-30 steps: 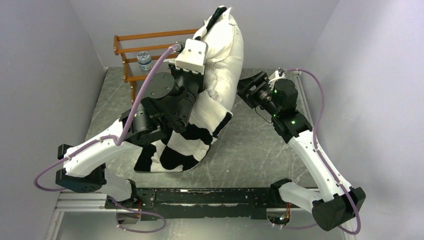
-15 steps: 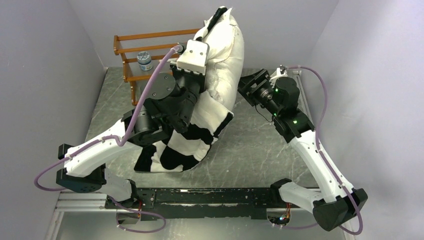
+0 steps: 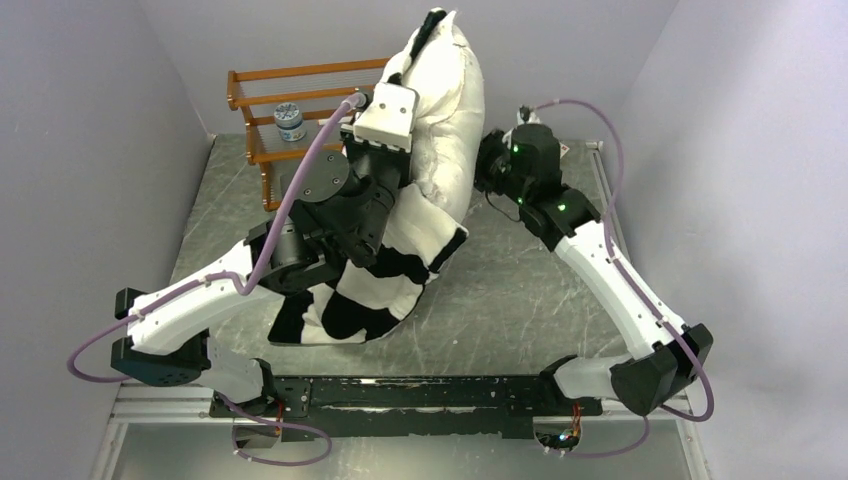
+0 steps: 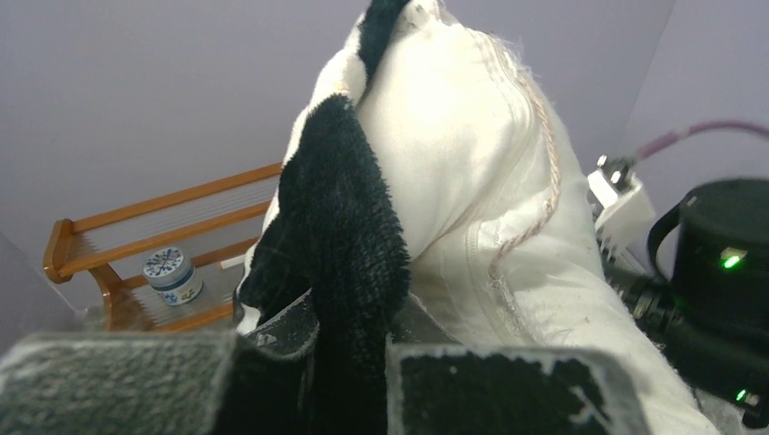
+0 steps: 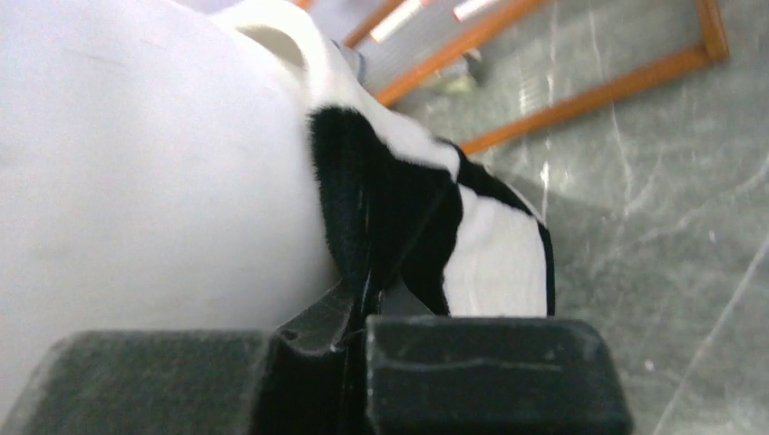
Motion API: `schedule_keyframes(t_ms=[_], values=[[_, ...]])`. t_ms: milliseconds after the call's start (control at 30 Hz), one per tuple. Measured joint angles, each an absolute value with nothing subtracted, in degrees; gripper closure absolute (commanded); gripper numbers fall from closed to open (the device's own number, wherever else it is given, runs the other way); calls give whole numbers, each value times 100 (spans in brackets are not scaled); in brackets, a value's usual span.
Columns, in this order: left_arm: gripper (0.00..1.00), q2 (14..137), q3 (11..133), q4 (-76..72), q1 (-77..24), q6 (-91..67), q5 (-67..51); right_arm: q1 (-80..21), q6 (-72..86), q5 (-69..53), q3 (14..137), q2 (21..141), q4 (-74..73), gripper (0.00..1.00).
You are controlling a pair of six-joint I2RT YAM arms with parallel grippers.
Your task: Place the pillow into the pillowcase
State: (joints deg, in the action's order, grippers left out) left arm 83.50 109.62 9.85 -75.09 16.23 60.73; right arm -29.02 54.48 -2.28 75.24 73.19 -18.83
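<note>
Grey table [image 3: 520, 300] | left gripper [image 4: 349, 385] and right gripper [image 5: 358, 367] each pinch the pillowcase [image 3: 375, 290] edge tight | you hold the left side higher than the right.

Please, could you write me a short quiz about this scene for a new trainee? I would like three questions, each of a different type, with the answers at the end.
1. Choose one. What do the fingers of the left gripper pinch? A) black plush of the pillowcase; B) a cable; C) nothing.
2. True or false: the pillow is fully inside the pillowcase.
3. Fill in: the small jar stands on the ___ rack.
Key: 1 A. 2 False: its white upper part stands bare above the checkered cloth. 3 wooden.
</note>
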Motion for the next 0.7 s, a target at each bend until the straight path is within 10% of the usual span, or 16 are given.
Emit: schedule_keyframes(t_ms=[267,700], values=[[95,8007,10742,425,-7533,1809,6141,-3092,4342,-438,9998,7889,-1968,100],[95,7979,10792,1806,-7225,580,6530,-4158,3741,-303,10158,8062,-628,100]])
